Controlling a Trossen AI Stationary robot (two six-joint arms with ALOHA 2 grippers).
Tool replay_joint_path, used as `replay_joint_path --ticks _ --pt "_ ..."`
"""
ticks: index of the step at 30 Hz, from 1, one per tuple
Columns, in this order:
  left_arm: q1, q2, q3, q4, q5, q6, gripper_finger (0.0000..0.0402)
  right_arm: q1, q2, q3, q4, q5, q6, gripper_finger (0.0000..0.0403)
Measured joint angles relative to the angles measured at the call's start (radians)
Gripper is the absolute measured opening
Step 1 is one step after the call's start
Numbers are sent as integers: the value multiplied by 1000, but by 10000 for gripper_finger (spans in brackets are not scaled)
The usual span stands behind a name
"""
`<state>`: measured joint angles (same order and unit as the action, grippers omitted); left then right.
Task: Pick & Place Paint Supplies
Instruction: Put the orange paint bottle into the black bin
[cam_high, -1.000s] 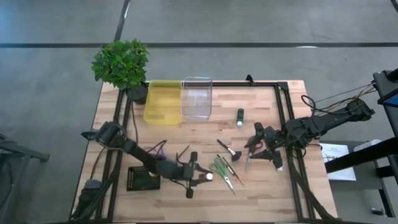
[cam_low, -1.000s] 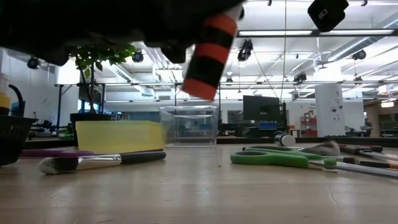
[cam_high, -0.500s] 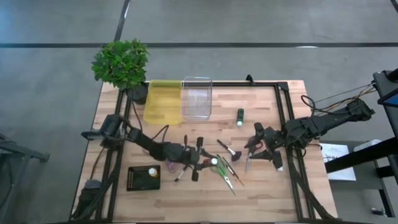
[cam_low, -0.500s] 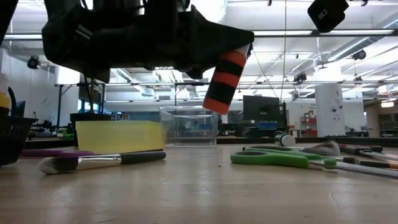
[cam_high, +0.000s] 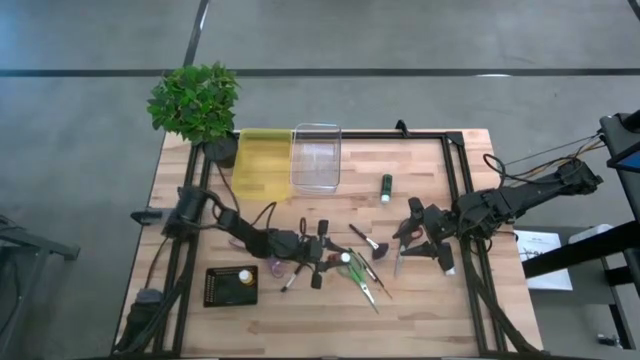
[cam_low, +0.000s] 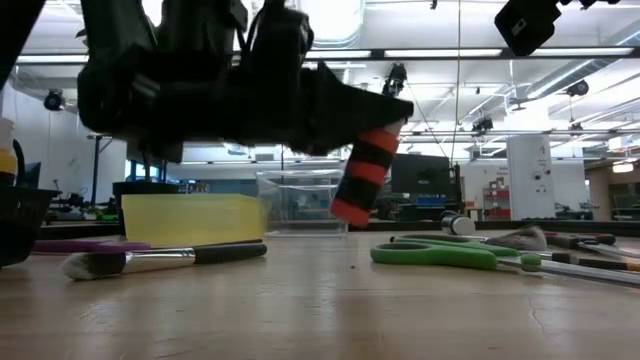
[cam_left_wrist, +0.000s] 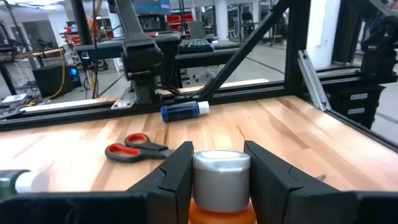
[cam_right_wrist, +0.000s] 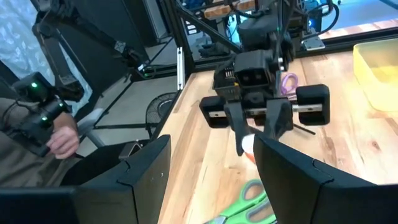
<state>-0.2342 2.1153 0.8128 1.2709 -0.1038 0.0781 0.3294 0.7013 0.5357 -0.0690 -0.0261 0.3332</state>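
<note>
Your table (cam_high: 440, 300) is a wood top with a black frame; at the far edge sit a potted plant (cam_high: 195, 105), a yellow bin (cam_high: 262, 163) and a clear bin (cam_high: 316, 157) side by side. Your left arm reaches from the left side toward the middle, and the left gripper (cam_high: 340, 258) is pinching an orange paint bottle (cam_low: 365, 178) with black bands and a white cap: the left wrist view shows both fingers (cam_left_wrist: 174, 174) pressed against the cap (cam_left_wrist: 221, 168). In the low view the bottle hangs tilted, clear of the table, cap end up inside the claw. Your right gripper (cam_high: 408, 232) waits right of centre, jaws spread and holding nothing, as the right wrist view shows. Green scissors (cam_high: 358, 275) lie just beside the left gripper, with a fan-head brush (cam_high: 372, 243) between the two grippers. A black tray (cam_high: 230, 286) near the front left holds a yellow bottle (cam_high: 243, 276). A green bottle (cam_high: 386, 187) lies alone right of the clear bin. In the low view a brush (cam_low: 160, 259) lies on the table at the left. The left wrist view also shows red scissors (cam_left_wrist: 134, 149) and a blue tube (cam_left_wrist: 183, 111) farther off.
</note>
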Motion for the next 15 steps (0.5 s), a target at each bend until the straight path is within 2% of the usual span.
replay_joint_path --ticks 3,15 --pt "13 38 -2 83 0 -6 117 0 0 0 0 0 2 228" --pt "29 35 -50 120 -20 -22 117 0 0 -2 -1 1 0 228"
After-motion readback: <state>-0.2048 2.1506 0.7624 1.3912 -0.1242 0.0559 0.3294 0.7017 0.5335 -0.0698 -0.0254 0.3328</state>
